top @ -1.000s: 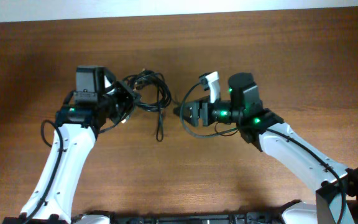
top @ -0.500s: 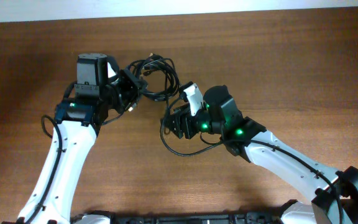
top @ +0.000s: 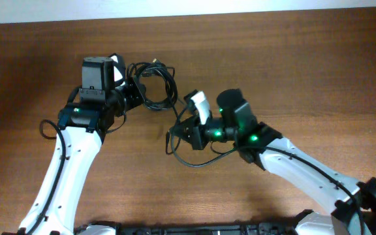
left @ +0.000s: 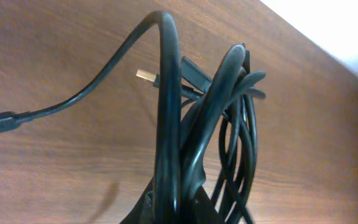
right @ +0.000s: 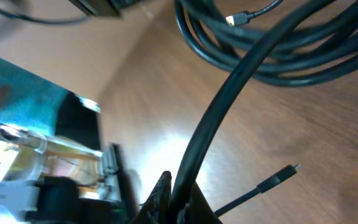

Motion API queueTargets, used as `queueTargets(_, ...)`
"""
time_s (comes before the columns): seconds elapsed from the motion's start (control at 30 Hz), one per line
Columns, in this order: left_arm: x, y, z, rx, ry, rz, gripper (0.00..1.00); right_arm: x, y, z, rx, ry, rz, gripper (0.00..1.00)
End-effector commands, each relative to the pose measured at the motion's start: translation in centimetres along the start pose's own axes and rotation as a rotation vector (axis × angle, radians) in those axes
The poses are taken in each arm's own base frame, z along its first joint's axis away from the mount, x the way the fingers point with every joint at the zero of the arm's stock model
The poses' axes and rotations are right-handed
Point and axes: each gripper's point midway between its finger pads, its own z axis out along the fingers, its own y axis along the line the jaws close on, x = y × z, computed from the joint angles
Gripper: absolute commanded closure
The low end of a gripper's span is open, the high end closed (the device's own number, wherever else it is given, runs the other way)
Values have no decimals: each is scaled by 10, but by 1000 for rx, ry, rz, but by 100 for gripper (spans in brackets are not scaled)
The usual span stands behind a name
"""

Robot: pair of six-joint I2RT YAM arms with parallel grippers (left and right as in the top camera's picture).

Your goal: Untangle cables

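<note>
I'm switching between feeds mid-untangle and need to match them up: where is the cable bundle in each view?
Overhead: the cable bundle lies upper centre, between the two arms.
Left wrist: it fills the middle, rising from the bottom edge.
Right wrist: it crosses the top right, and one strand runs down to the bottom edge.
Shared landmark: the brown wooden table.

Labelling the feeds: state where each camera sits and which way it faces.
Overhead: above the table, looking straight down; left arm and right arm show.
Left wrist: behind the left fingers, facing the cables.
Right wrist: behind the right fingers, shut on one cable, facing the bundle.
Shared: all three show the cables.
</note>
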Motion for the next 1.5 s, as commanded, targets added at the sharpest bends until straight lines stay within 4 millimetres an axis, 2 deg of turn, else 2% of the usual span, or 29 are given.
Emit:
queueTargets(0.0,-14,-4,-8,-25,-58,156,100,-21,15,-32,-103,-37,112,96)
queueTargets(0.13,0,-24,-4,10,-30,307,100,-49,-2,-57,-91,-138,190,96)
queueTargets(0.27,21,-51,0,52,2,384,100,-79,5,-72,-133,-240,202,96)
queueTargets(0.43,23,-46,1,-58,-30,424,100,-104,8,-91,-174,-328,263,96)
queueTargets(0.6,18,-37,0,-116,-52,423,100,-109,-4,-107,-185,-342,405,96)
queueTargets(0.83,15,-33,1,-138,-72,303,100,-105,-1,-109,-243,-291,630,96)
queueTargets(0.9,18,-30,8,-149,-53,303,100,-108,1,-111,-267,-291,711,96)
queueTargets(1.07,25,-24,21,-167,-15,269,100,-119,5,-115,-286,-334,703,96)
queueTargets(1.2,38,-38,25,-76,44,248,100,-130,-6,-119,-238,-429,659,96)
queueTargets(1.47,47,-47,25,-46,69,263,100,-139,-15,-122,-217,-508,726,96)
